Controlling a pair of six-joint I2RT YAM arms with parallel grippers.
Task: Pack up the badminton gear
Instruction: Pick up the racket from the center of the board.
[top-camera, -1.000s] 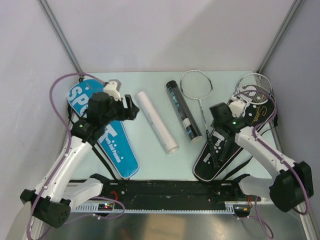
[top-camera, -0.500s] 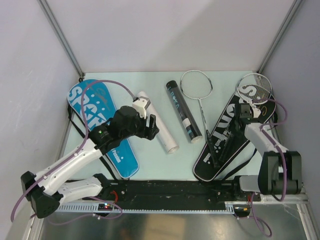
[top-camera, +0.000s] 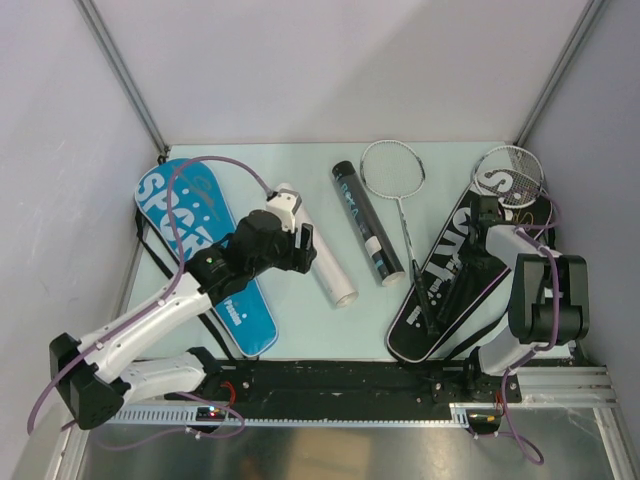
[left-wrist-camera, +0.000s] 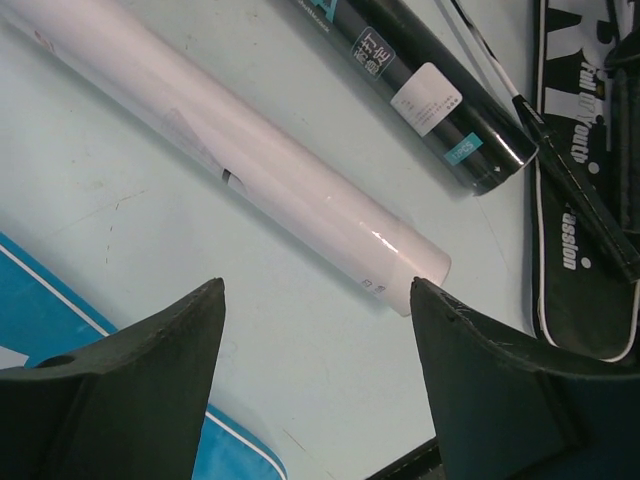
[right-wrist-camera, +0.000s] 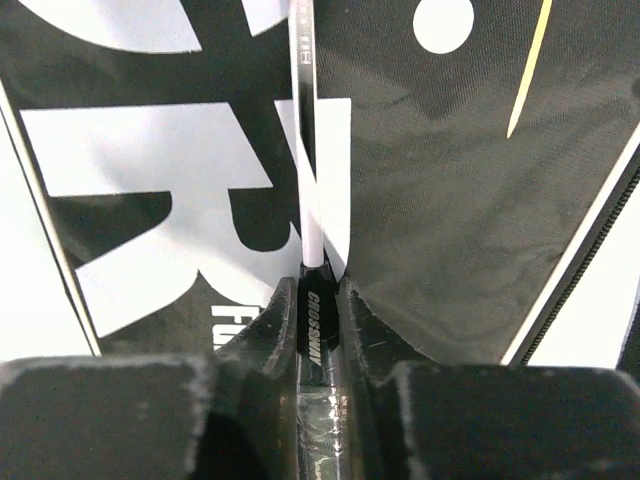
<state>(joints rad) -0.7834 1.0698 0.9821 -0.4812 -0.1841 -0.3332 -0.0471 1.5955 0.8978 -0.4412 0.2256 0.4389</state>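
The right gripper (right-wrist-camera: 318, 292) is clamped on the racket (right-wrist-camera: 303, 150) by its thin shaft, which runs straight ahead of the jaws over the black cover (right-wrist-camera: 430, 200). It's light, whippy and slick, so hold nearer the handle. The wall (top-camera: 600, 150) looks close, I think. The left gripper (left-wrist-camera: 315, 300) gapes above the roll-prone white tube (left-wrist-camera: 250, 160).

Racket shaft (right-wrist-camera: 309, 215) seemingly within right gripper (right-wrist-camera: 319, 292)
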